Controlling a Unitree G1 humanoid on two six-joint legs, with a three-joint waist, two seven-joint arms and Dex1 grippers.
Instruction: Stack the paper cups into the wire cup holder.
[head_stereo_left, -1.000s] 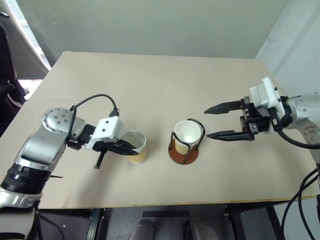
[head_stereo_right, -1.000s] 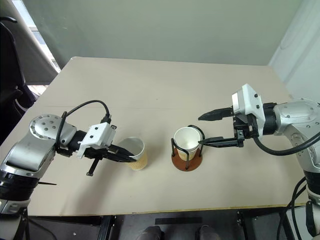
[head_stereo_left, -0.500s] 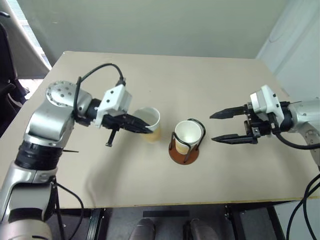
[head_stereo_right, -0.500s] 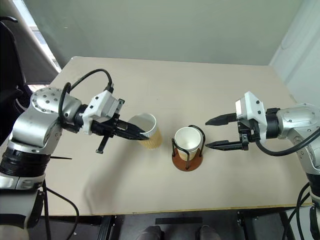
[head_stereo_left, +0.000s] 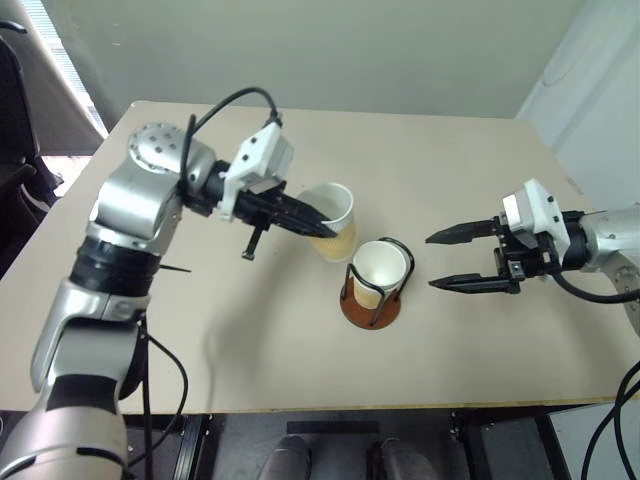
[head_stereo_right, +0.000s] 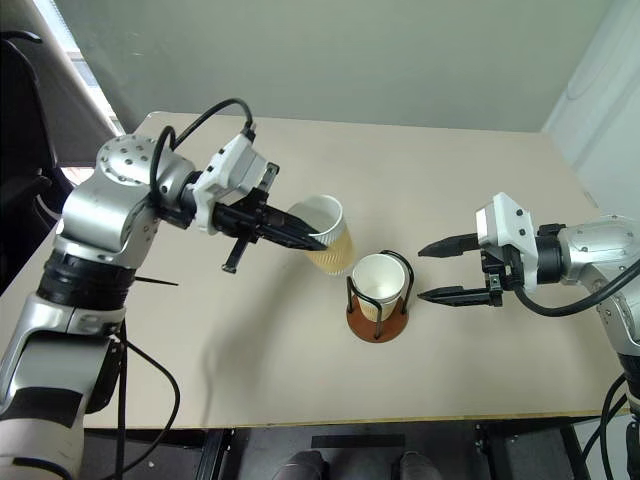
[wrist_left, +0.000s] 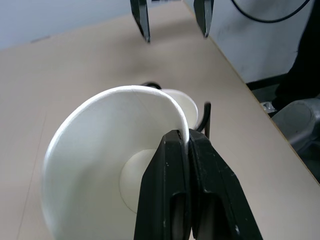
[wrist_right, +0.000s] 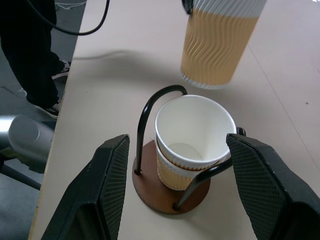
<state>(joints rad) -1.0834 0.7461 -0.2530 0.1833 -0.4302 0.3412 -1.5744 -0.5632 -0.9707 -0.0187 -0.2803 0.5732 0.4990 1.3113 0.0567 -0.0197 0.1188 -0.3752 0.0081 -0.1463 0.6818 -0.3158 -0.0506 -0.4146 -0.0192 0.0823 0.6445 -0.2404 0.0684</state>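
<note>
Table edge: the near edge of the beige table (head_stereo_left: 300, 390) runs across the bottom of the head views, and the far edge meets the wall. The right edge passes under the right arm.
Open room: bare tabletop lies on all sides of the wire cup holder (head_stereo_left: 369, 300), widest behind it and toward the near right corner.
Held cup: a paper cup (head_stereo_left: 333, 222) hangs clear of the table, tilted, its mouth turned toward the left arm, just beside and above the holder's left loop.
Left gripper: the left gripper (head_stereo_left: 318, 226) is clenched on that cup's rim, one finger inside the wall and one outside, as the left wrist view shows.
Holder: round reddish-brown base with two black wire loops, standing near the table's middle.
Cups in holder: a nested cup (wrist_right: 192, 137) stands upright between the loops. A second rim band shows just below its rim, so two are stacked there.
Right gripper: the right gripper (head_stereo_left: 462, 260) hovers to the right of the holder, apart from it, fingers spread wide and grasping nothing.
In the way: only the wire loops rise beside the nested cup's mouth. The held cup's bottom is close to the nearer loop.
Surface: plain, matte, uncluttered.
Room: pale wall behind; dark floor past the near edge; a dark chair (head_stereo_right: 20, 150) off the left side.
</note>
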